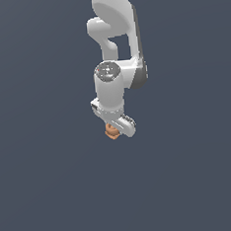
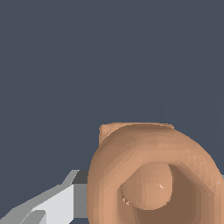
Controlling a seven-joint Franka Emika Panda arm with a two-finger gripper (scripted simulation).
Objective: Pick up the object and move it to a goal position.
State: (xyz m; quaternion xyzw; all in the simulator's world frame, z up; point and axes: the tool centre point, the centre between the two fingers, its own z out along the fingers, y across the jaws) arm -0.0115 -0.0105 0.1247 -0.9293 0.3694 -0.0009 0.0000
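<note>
The object (image 1: 109, 132) is a small orange-brown ringed lump, just showing under the white hand in the exterior view. My gripper (image 1: 115, 131) points down, with the object between its fingers. In the wrist view the object (image 2: 153, 175) fills the near field: a thick ring with a rounded knob inside. One grey-white finger (image 2: 59, 203) presses against its side. The other finger is hidden behind the object. The jaws look closed on it.
The white arm (image 1: 112, 48) comes down from the top of the exterior view. The surroundings are a plain dark blue-grey surface (image 1: 44, 183) with no other objects or edges in view.
</note>
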